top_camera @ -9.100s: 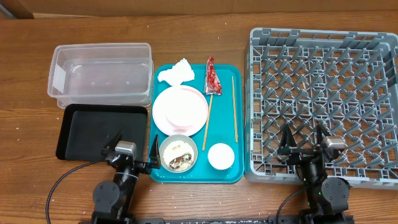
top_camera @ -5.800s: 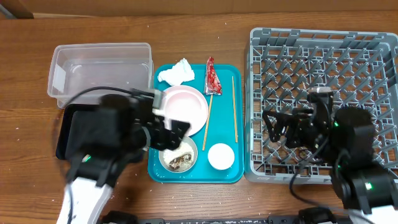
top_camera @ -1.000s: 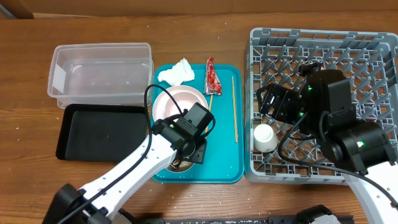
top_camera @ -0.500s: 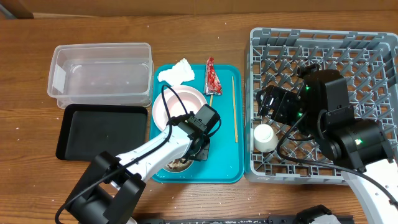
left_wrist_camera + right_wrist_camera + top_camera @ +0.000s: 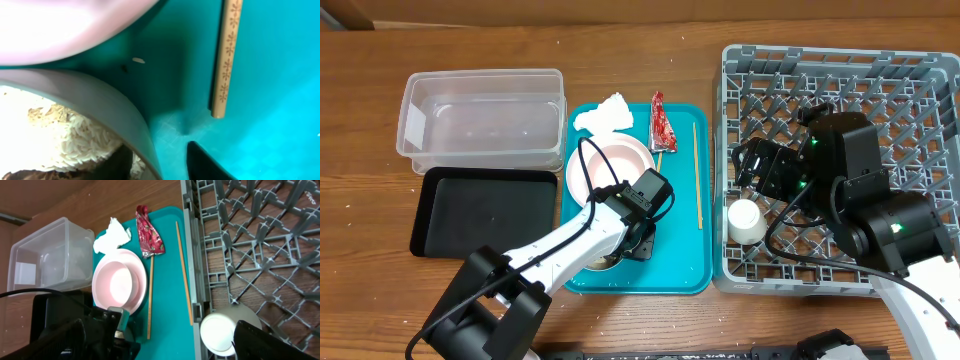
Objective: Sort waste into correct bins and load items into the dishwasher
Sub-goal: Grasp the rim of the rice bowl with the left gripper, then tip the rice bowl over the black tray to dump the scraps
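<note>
In the left wrist view my left gripper (image 5: 157, 160) stands astride the right rim of the bowl (image 5: 100, 100). One finger rests on the white rice (image 5: 75, 145) inside and the other stands outside, with a strip of tray showing between it and the wall. From overhead that arm hides most of the bowl (image 5: 600, 262). The pink plate (image 5: 610, 165), white tissue (image 5: 603, 115), red wrapper (image 5: 662, 123) and a wooden stick (image 5: 697, 175) lie on the teal tray (image 5: 680, 250). My right gripper (image 5: 757, 172) hangs open above the white cup (image 5: 745, 220), which sits in the grey dish rack (image 5: 880, 100).
The clear tub (image 5: 480, 120) and the black tray (image 5: 485, 213) lie left of the teal tray. A second stick (image 5: 225, 55) ends just ahead of my left fingers. Rice grains are scattered on the wooden table near its front edge.
My left gripper has come down over the bowl's rim and its jaws have narrowed. The right arm has risen and the cup has moved from the teal tray into the dish rack.
</note>
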Controlling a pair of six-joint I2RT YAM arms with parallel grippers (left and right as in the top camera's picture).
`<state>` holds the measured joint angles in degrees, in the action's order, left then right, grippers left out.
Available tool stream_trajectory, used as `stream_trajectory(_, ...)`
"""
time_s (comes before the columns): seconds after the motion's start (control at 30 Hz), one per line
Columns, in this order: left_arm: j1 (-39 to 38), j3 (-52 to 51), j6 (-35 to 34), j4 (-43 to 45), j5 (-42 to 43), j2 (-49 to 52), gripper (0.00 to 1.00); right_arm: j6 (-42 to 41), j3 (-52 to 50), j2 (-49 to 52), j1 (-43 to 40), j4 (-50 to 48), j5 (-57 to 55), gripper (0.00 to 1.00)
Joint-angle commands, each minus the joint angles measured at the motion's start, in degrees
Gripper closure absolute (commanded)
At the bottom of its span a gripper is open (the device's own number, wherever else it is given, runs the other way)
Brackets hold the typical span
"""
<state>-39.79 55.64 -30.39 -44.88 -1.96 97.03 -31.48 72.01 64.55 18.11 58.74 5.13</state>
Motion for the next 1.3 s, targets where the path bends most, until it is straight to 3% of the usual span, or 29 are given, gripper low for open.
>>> stream_trajectory(0.0,-0.5,0.6,-0.3,0.4,-1.7,-0.7,0.82,-0.1,0.8,-0.2,0.2,-0.1,0.1,0.03)
stream_trajectory(0.07,-0.6,0.6,-0.3,0.6,-1.7,-0.5,0.96,-0.1,0.8,-0.1,0.2,-0.1,0.1,0.03)
stream_trajectory(0.27,-1.6,0.9,-2.3,-2.4,-0.9,-1.8,0.96,0.0,0.8,-0.1,0.2,-0.1,0.1,0.03)
stream_trajectory(0.5,2.8,2.1,-1.2,-5.9,9.5,-16.2,0.96,0.0,0.8,-0.2,0.2,-0.1,0.1,0.03)
stream_trajectory(0.63,14.2,2.1,4.5,-6.7,18.8,-25.9,0.96,0.0,0.8,-0.1,0.2,-0.1,0.1,0.03)
stream_trajectory(0.83,42.0,1.9,21.1,-11.2,43.2,-28.6,0.96,0.0,0.8,-0.1,0.2,-0.1,0.1,0.03)
stream_trajectory(0.97,59.0,1.2,33.8,-14.1,59.9,-23.2,0.96,0.0,0.8,-0.1,0.2,-0.1,0.1,0.03)
stream_trajectory(1.07,67.6,1.1,43.5,-17.3,71.0,-16.6,0.96,0.0,0.8,-0.2,0.2,0.1,0.1,0.03)
stream_trajectory(1.17,72.3,1.1,51.9,-20.3,80.5,-9.7,0.96,0.0,0.8,-0.2,0.2,0.3,0.1,0.03)
stream_trajectory(1.27,74.9,1.1,55.8,-22.9,87.1,-2.9,0.96,0.0,0.8,-0.2,0.2,0.5,0.1,0.03)
